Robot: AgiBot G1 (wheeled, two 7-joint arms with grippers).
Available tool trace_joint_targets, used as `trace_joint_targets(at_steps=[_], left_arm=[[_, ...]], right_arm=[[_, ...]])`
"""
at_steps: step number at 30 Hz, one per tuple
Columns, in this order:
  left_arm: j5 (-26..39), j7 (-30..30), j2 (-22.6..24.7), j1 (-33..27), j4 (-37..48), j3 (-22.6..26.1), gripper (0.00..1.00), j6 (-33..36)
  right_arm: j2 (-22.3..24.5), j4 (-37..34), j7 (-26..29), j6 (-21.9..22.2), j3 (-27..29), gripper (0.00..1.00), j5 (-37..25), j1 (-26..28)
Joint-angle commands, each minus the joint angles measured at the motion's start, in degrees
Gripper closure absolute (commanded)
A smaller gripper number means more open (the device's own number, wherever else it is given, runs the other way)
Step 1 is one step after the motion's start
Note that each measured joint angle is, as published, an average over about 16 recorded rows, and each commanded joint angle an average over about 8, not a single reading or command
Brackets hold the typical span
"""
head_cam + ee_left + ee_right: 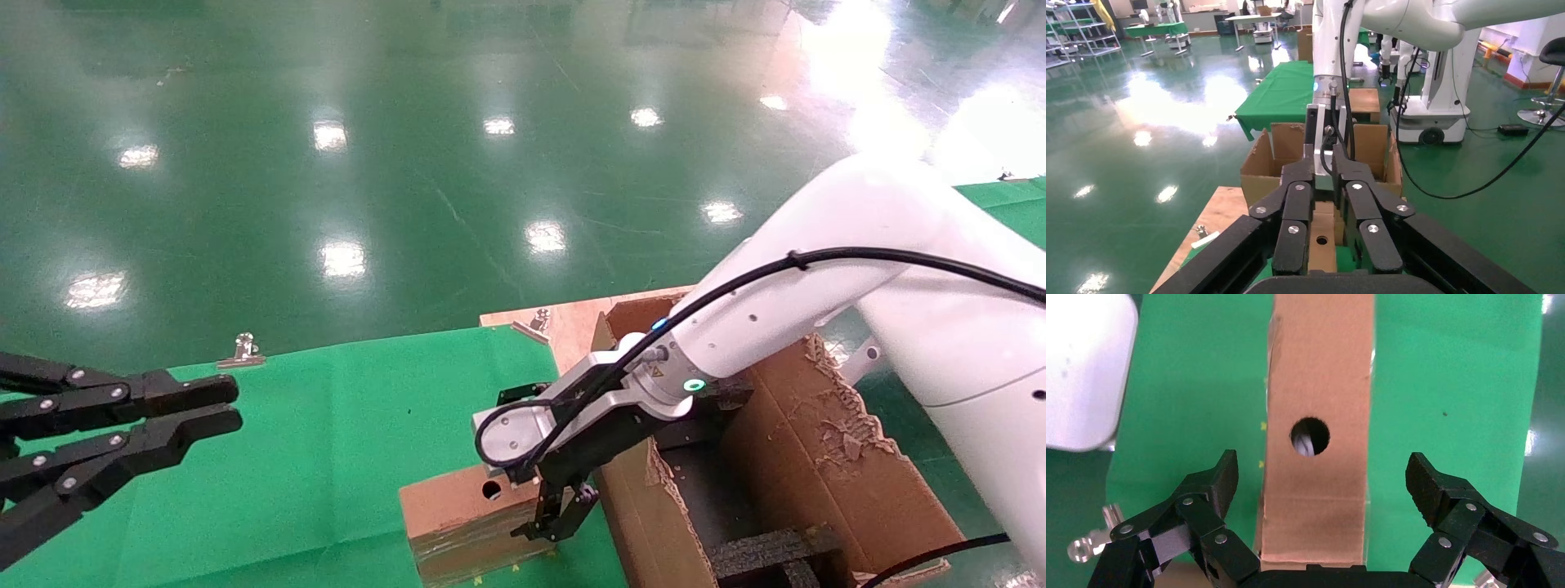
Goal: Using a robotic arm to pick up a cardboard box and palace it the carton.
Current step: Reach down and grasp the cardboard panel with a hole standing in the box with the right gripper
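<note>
The cardboard box (470, 518) lies on the green cloth (327, 457) just beside the carton (825, 457), its holed face up and tape glinting on its side. I have the right gripper (549, 523) poised directly over the end of the box nearest the carton. In the right wrist view its fingers (1208, 490) are spread wide on either side of the box (1318, 404), clear of the cardboard and gripping nothing. The white robotic arm (817, 278) reaches across the carton's torn flaps to get there.

The left gripper (221, 408) hangs idle over the far side of the cloth, well apart from the box, its fingers nearly together and empty.

As I judge it, the task is barely begun: the approach looks done, but the grasp, lift, carry and release into the carton, where black foam (768, 551) shows, are all left.
</note>
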Motion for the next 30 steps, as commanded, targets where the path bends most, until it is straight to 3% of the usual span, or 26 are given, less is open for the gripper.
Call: trace_joint_targets(at_steps=[1, 3, 4, 7, 8, 10, 12, 30], left_arm=[[0.00, 0.00, 0.00, 0.00, 0.00, 0.00, 0.81, 0.00], [0.00, 0.00, 0.00, 0.00, 0.00, 0.01, 0.56, 0.00], [0.00, 0.00, 0.00, 0.00, 0.00, 0.01, 0.43, 0.00], [-0.01, 0.01, 0.00, 0.00, 0.01, 0.00, 0.06, -0.01], [-0.01, 0.01, -0.01, 0.00, 0.01, 0.00, 0.00, -0.01], [-0.02, 0.01, -0.01, 0.00, 0.02, 0.00, 0.00, -0.02], [-0.02, 0.01, -0.01, 0.01, 0.02, 0.00, 0.00, -0.02], [-0.02, 0.01, -0.01, 0.01, 0.02, 0.00, 0.00, -0.02]], right_arm=[[-0.90, -0.26, -0.51, -0.09, -1.48, 0.00, -1.11, 0.98], [-1.27, -0.36, -0.76, 0.04, -2.29, 0.03, -1.35, 1.38], [-1.39, -0.39, -0.84, 0.09, -2.57, 0.11, -1.41, 1.51], [-1.82, -0.54, -1.00, 0.19, -3.44, 0.48, -1.77, 1.98], [-1.92, -0.58, -1.02, 0.22, -3.65, 0.61, -1.87, 2.10], [-2.07, -0.69, -1.01, 0.24, -3.90, 0.86, -1.97, 2.26], [-2.17, -0.77, -1.01, 0.26, -4.09, 1.00, -2.05, 2.40], [-1.82, -0.56, -1.01, 0.28, -3.52, 1.00, -1.63, 1.99]])
